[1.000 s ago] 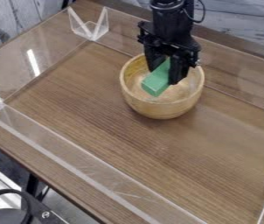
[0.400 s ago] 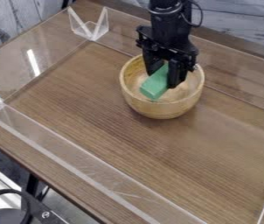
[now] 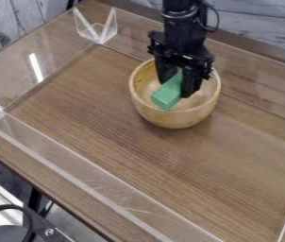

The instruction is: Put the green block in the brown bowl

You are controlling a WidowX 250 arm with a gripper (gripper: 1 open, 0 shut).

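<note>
Wood-grain surface (image 3: 132,161), clear walls around. Gripper (image 3: 179,77) points down into bowl (image 3: 145,106), fingers pinching block (image 3: 168,94), tilted, low inside; release seems due.

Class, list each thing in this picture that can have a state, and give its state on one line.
gripper: shut on the green block, pointing down into the bowl.
green block: held, tilted, inside the bowl.
brown bowl: upright on the table, block and gripper inside it.
</note>
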